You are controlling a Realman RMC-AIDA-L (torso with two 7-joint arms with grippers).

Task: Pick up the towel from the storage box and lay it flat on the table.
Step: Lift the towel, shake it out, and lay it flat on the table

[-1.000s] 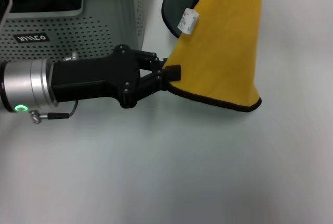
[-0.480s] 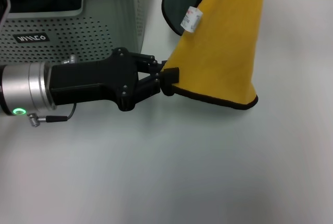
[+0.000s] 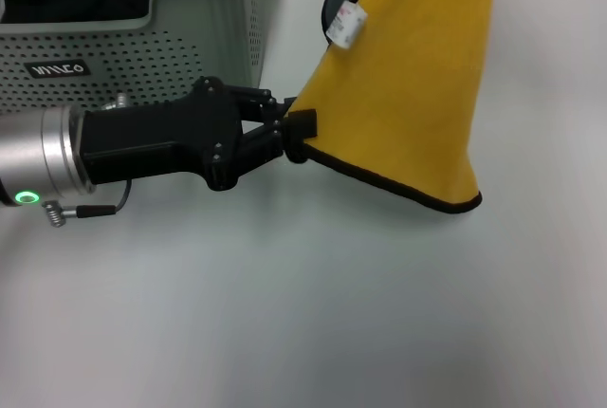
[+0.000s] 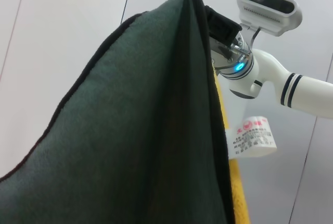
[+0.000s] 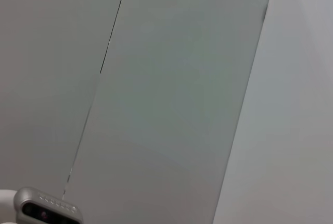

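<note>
We see the storage box [image 3: 142, 38] on the table [image 3: 313, 313], its inside dark — we cannot make out what it holds. Just beside the box, the left gripper [image 3: 296, 127] pinches the black-edged lower corner of the towel [image 3: 408, 85], which hangs yellow face forward, its top cut off. The white care tag [image 3: 344, 24] dangles near the box-side edge. In the left wrist view the right gripper [image 4: 221, 28] holds the towel's top — fingers hidden.

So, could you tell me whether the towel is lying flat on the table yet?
Not yet. The towel hangs draped, the left gripper pinching its lower corner beside the storage box.
</note>
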